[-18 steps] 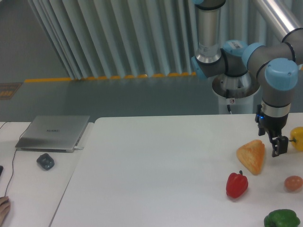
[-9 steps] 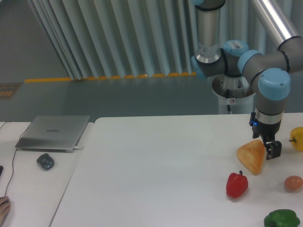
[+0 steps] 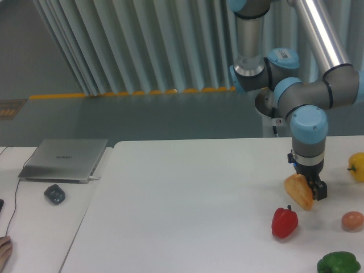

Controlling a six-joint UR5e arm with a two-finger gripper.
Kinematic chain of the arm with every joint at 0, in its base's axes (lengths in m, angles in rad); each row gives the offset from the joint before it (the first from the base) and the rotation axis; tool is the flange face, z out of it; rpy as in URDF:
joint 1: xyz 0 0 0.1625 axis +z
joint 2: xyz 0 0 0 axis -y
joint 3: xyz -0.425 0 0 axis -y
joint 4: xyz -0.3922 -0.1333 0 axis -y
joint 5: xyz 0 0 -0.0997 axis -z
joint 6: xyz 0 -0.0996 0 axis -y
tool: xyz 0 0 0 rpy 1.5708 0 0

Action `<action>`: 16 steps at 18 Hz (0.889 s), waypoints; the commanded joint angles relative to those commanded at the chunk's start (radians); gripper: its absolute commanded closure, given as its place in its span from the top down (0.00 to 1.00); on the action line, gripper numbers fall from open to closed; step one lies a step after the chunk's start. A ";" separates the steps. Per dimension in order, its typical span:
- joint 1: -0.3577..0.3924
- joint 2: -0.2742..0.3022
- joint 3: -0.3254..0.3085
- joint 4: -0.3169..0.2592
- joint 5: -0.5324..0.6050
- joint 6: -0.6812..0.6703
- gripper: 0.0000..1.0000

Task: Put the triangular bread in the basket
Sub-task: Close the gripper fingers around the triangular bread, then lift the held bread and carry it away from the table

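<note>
Far left of frame: closed laptop (image 3: 64, 158) and a small dark mouse-like object (image 3: 54, 194) on a side desk, well apart from the action. White tabletop (image 3: 187, 199) fills the lower middle and right. Right side: the triangular bread (image 3: 298, 190) lies on the tabletop just above the red pepper (image 3: 284, 222), with the claw (image 3: 313, 189) right at the bread's right edge. One dark finger shows against that edge; the other is hidden behind the wedge, so I can't tell whether the claw is clamped on the bread or only set around it. The bread sits immediately left of and touching the claw, not below or apart from it. Its long axis runs upper left to lower right in the frame, slightly tilted, rounded tip pointing to the lower right toward the claw finger, paler crust side to the left. Further right: a small round orange-brown item (image 3: 352, 220), a yellow pepper (image 3: 357, 166) at the right edge, and a green pepper (image 3: 339, 263) at the lower right corner. No basket in view, so the placing target can't be located; judged as the grasp stage, with lift and carry not yet done.
</note>
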 joint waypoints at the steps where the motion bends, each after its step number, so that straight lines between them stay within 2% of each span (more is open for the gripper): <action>1: 0.000 0.000 -0.003 0.000 0.000 0.002 0.77; 4: 0.000 0.000 -0.005 0.002 0.009 0.003 0.54; 8: -0.011 0.000 -0.006 0.000 0.046 -0.006 0.04; 9: -0.011 0.002 -0.006 0.000 0.049 -0.006 0.00; 11: -0.009 0.002 -0.005 0.002 0.048 -0.006 0.00; 16: 0.014 0.031 0.044 -0.015 0.040 0.006 0.00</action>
